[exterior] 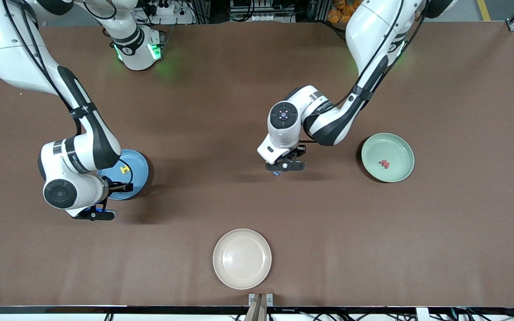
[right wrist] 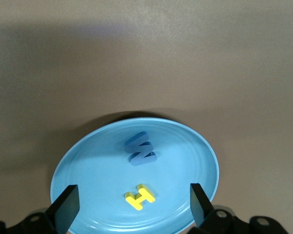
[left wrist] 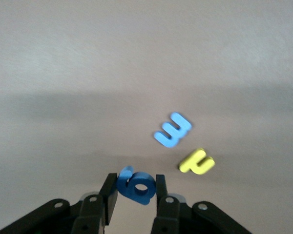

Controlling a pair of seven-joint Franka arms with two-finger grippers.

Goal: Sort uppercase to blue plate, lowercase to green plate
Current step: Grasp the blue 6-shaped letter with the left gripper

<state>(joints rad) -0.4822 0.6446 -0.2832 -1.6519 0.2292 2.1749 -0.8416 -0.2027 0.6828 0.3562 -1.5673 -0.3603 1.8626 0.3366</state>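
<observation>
The blue g (left wrist: 136,185) sits pinched in the left pincer (left wrist: 135,191), low over the bench (exterior: 221,133) mid-way between the plates; a blue m (left wrist: 173,130) and a small yellow letter (left wrist: 197,162) lie just beside it. The green plate (exterior: 400,176) holds the red w (exterior: 384,164). The right pincer (right wrist: 134,204), spread wide and empty, hangs over the blue plate (right wrist: 88,161), which holds the yellow H (right wrist: 139,196) and blue M (right wrist: 141,149).

Blue plate (right wrist: 88,204): yellow H (right wrist: 139,196), blue M (right wrist: 141,150). Mint-green plate (exterior: 402,171): red w (exterior: 384,164). Cream plate (exterior: 242,258). Brown table (exterior: 221,89).
</observation>
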